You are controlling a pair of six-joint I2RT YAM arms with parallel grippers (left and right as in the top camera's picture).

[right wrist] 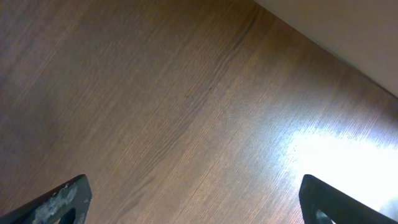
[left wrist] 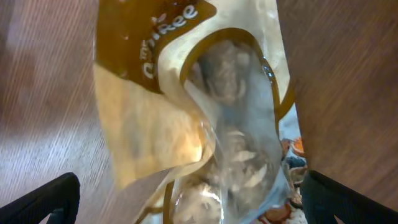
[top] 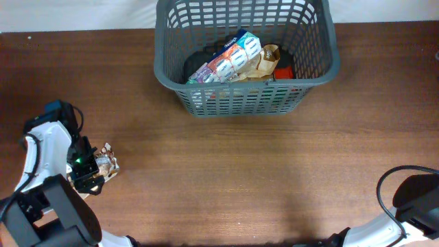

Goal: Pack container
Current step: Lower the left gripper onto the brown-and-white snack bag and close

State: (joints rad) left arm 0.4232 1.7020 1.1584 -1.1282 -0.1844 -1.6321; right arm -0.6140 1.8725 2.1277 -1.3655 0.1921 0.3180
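The container [top: 177,90] is a dark grey lattice basket at the back middle of the table. It holds a multipack of small cups [top: 232,60], a tan bag [top: 267,60] and something red. A snack bag [left wrist: 211,112] with gold print and a clear window lies on the table at the left [top: 106,163]. My left gripper [left wrist: 193,208] is open and right over it, with a finger on each side of the bag. My right gripper [right wrist: 199,202] is open over bare wood with nothing between its fingers.
The table is dark brown wood [top: 260,171]. My right arm [top: 415,199] sits at the near right corner, far from the basket. A white wall edge [right wrist: 348,31] shows beyond the table in the right wrist view.
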